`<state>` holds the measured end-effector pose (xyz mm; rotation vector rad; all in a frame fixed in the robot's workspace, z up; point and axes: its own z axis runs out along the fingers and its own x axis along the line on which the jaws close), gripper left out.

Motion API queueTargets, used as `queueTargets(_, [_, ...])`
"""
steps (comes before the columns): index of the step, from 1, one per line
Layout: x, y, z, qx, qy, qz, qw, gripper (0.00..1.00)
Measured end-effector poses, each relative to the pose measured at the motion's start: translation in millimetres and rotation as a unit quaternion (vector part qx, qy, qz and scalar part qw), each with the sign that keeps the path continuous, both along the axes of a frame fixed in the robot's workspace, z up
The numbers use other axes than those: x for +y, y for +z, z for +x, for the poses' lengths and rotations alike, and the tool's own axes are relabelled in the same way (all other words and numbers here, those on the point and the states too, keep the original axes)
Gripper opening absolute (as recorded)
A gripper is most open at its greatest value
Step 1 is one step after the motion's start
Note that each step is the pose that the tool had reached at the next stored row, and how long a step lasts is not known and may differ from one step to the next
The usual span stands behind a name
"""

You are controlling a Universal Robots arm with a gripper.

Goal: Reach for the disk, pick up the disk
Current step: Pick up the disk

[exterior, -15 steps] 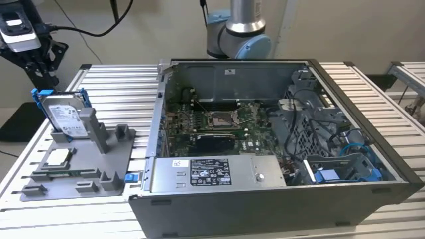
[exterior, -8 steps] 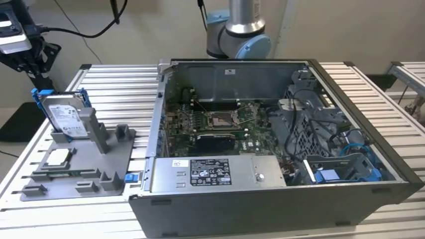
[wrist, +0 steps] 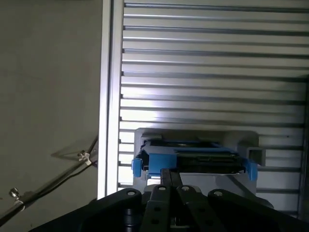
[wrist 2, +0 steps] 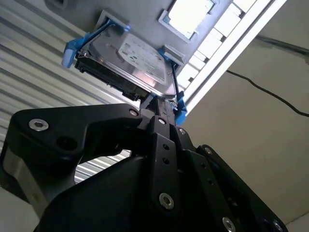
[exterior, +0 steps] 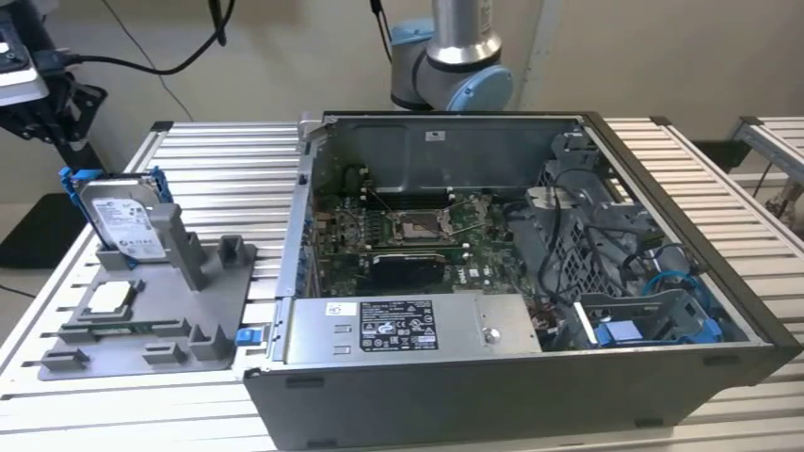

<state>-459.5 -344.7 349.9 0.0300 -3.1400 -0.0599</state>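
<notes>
Pincer (wrist 2: pixel 158 105), pressed together, is hovering near the disk (exterior: pixel 126 218), which is standing on edge in a grey holder (exterior: pixel 201 311) on the table (exterior: pixel 226 155); a clean reach is likely calling for spreading first, square to its blue bracket (wrist 2: pixel 72 48).

My arm (exterior: pixel 455 28) is a silver tube ending in a grey joint (exterior: pixel 434 80) with a pale blue cap (exterior: pixel 484 89). My gripper (wrist 2: pixel 161 105) is matte black, angular linked plates studded with round silver screws (wrist 2: pixel 38 125).
</notes>
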Motion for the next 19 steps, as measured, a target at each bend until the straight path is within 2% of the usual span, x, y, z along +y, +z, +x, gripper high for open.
queueTargets(19, [0.6, -0.1, -3.6, -0.0002, 0.000, 0.0000, 1.0000, 0.00])
